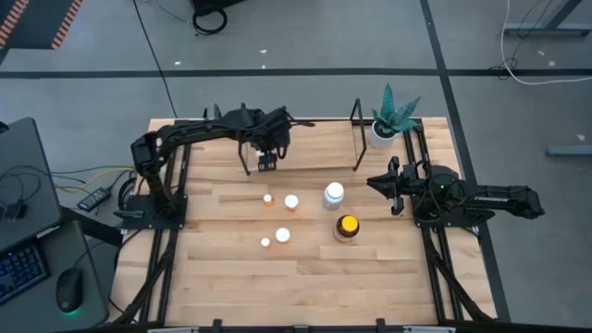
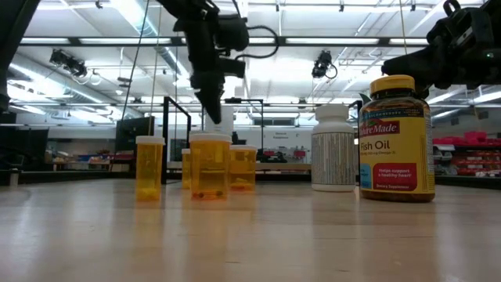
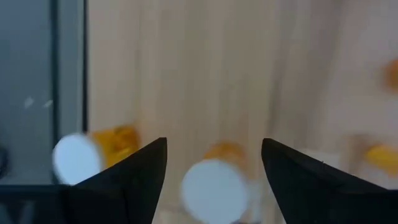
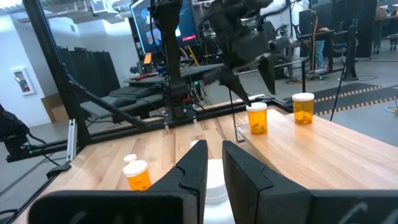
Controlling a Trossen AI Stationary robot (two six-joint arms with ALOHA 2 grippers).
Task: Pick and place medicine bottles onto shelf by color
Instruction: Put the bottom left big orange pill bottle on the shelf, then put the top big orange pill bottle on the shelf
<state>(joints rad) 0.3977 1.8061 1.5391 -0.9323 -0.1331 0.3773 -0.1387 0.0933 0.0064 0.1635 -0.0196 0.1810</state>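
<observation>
The light wooden worktop (image 1: pixel 231 277) carries everything. At its far edge stands the low black metal-rod shelf (image 1: pixel 356 139), with the white pot with a green plant (image 1: pixel 384 129) at its right end. The left end effector (image 1: pixel 266 163) is held above the shelf's left part. Before the shelf, four small orange pill bottles with white caps (image 1: pixel 291 202) are grouped at centre. To their right stands the bigger white bottle (image 1: pixel 333 194), and nearer the front the dark amber yellow-capped bottle (image 1: pixel 347 227). The right end effector (image 1: pixel 377 182) is placed right of the white bottle.

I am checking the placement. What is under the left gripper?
Two white-capped orange bottles: one inside the open left gripper, one beside it. From above, the gripper covers them.
</observation>
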